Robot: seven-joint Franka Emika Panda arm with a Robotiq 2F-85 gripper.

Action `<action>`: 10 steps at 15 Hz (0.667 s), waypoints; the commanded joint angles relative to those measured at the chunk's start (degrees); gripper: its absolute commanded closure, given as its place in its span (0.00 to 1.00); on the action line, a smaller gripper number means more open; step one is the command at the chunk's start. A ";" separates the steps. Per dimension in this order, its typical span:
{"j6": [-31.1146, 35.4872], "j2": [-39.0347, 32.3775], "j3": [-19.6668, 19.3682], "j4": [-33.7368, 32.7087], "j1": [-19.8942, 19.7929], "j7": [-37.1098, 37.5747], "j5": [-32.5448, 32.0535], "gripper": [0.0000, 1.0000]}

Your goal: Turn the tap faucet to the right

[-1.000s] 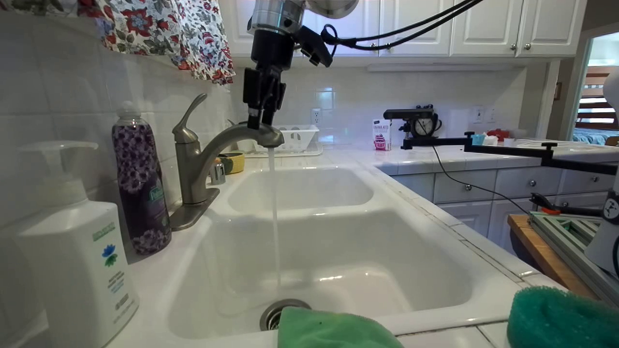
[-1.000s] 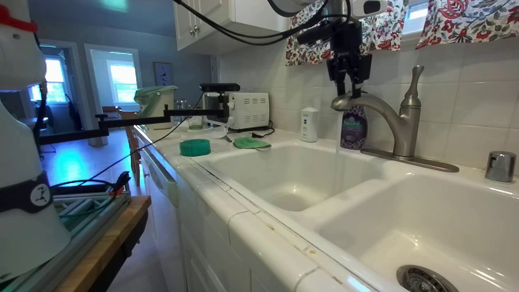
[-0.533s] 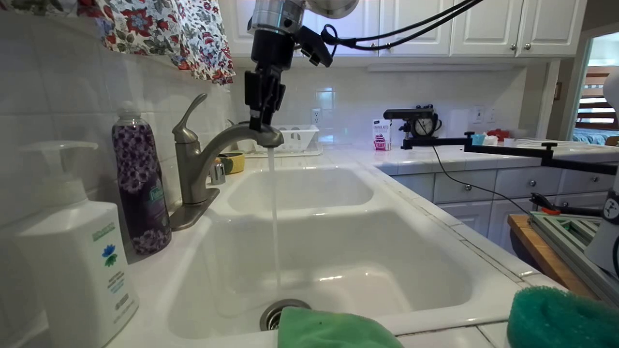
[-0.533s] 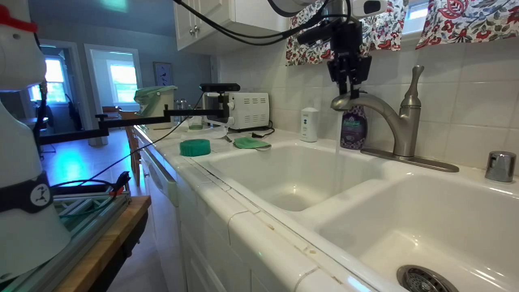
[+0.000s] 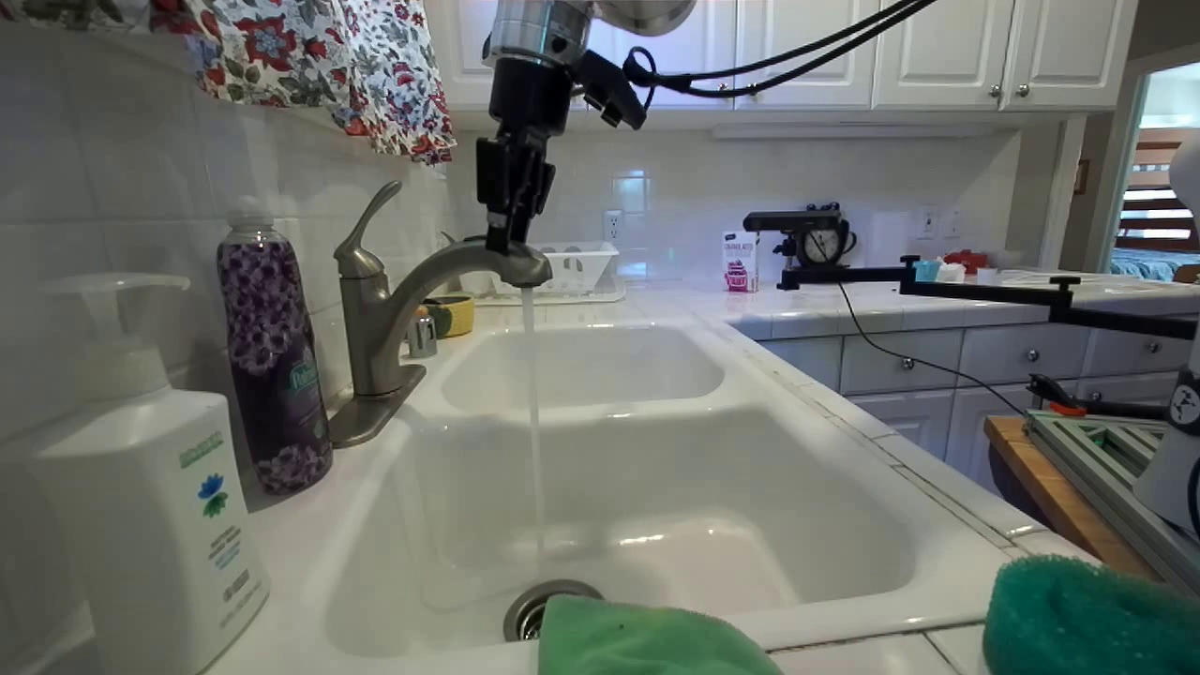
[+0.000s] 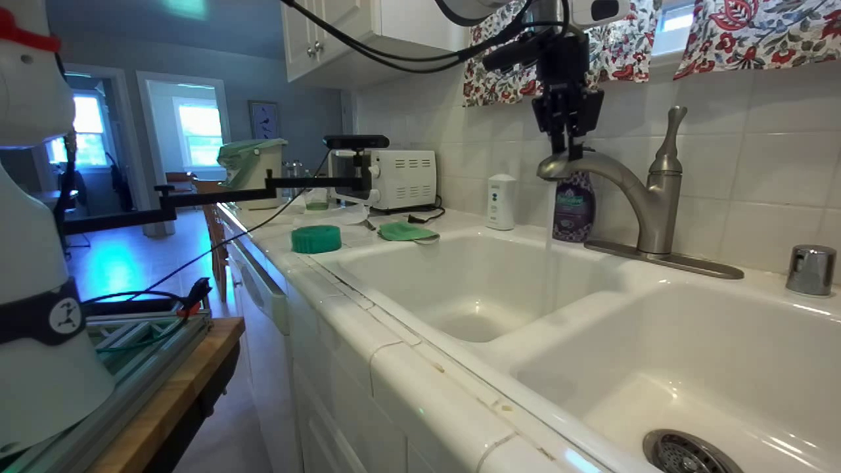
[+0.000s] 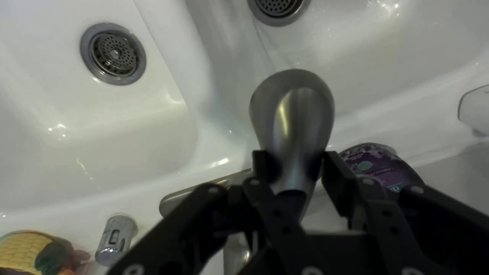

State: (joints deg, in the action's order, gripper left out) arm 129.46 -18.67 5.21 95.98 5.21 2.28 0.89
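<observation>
Faucet (image 5: 396,307) at left in an exterior view, with spout (image 5: 450,261) directly under the gripper (image 7: 294,160) and long axis rightward, out over the near bowl (image 5: 694,487). Fingers (image 7: 261,164) either side, closed to spout width and seemingly clamped just behind the tip. Next, presumably, a sideways swing across that axis toward the far bowl (image 5: 609,370).

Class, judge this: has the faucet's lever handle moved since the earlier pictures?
No; in both exterior views, the lever handle lines up with the wall tiles as before.

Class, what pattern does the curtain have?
A floral print, mainly red flowers on white; the curtain shows best in an exterior view.
</observation>
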 commanded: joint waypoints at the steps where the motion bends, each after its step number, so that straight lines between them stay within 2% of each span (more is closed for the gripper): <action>1: -2.00 0.21 -0.27 -0.35 -0.20 0.26 1.23 0.58; 10: -2.99 0.95 -0.78 0.62 -1.47 -2.28 0.69 0.54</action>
State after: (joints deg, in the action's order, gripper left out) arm 127.28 -18.39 4.80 95.99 4.28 2.18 1.07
